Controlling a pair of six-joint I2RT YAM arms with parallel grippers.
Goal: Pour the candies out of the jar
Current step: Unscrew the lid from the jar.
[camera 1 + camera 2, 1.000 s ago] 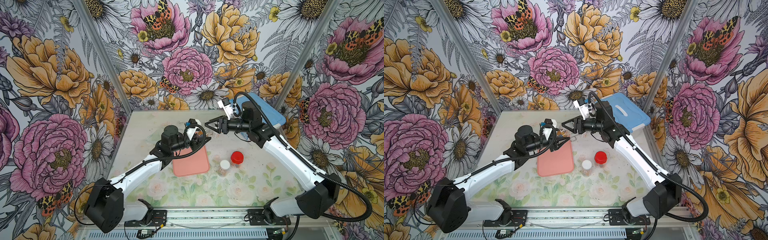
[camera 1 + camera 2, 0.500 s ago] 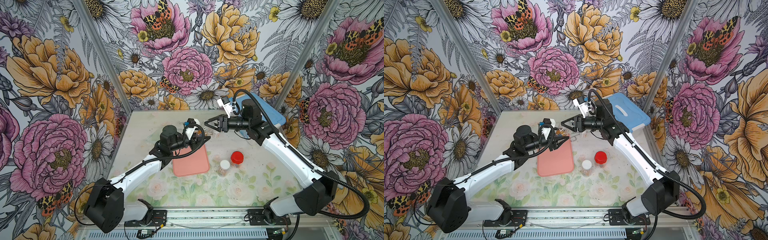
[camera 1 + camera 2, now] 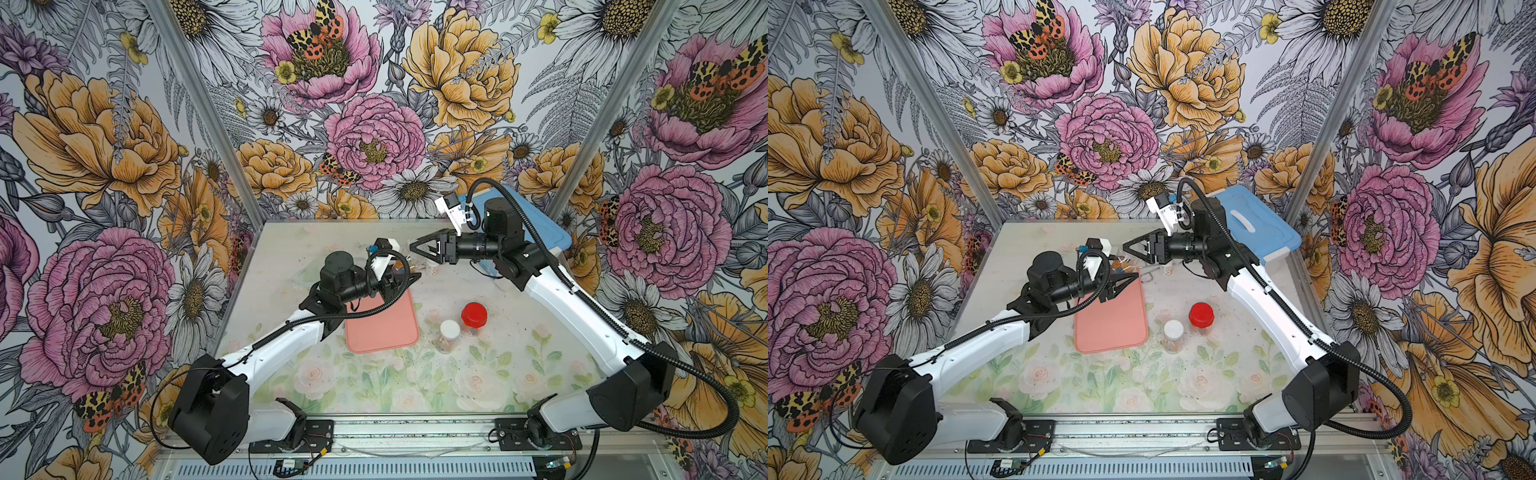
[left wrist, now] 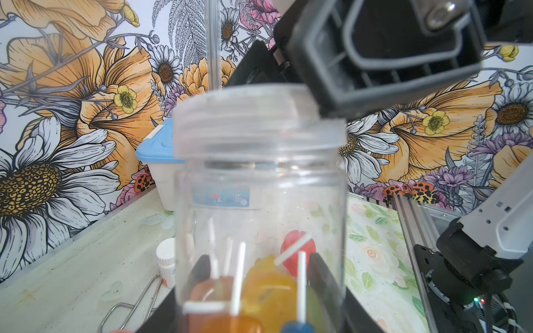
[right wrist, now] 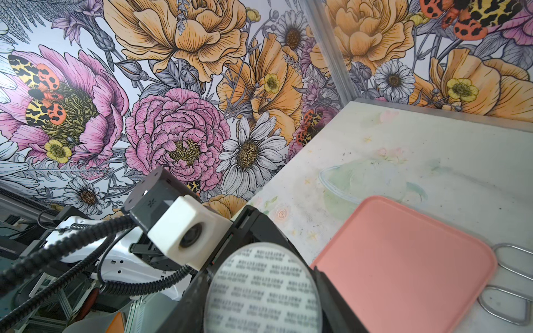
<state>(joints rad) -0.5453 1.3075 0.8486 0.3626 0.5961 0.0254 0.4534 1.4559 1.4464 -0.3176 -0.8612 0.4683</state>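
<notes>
A jar (image 4: 259, 187) of clear plastic is pinched near its bottom between the jaws of the left gripper (image 3: 406, 276). The dark fingers (image 4: 324, 276) are seen through the plastic on either side. The jar's mouth is uncovered and is turned away from that gripper, toward the right gripper (image 3: 416, 248), which is seen just beside the rim in the left wrist view. The candies (image 4: 259, 288), with orange, yellow and blue heads on white sticks, are gathered inside the jar at the end held by the fingers.

The right gripper's jaws are closed on a round lid (image 5: 264, 288). Its flat face, covered with rows of blurred print, is turned to the right wrist camera.

In both top views the two grippers are held above the table (image 3: 374, 395), tips near each other, by the far end of a pink tray (image 3: 382, 328). A wire clip (image 5: 507, 288) lies just beside a corner of the tray. To the tray's right a white-capped jar (image 3: 450, 330) and a red-capped jar (image 3: 473, 313) are set just beside each other. A blue-lidded box (image 3: 1266, 232) is placed at the table's far right corner.
</notes>
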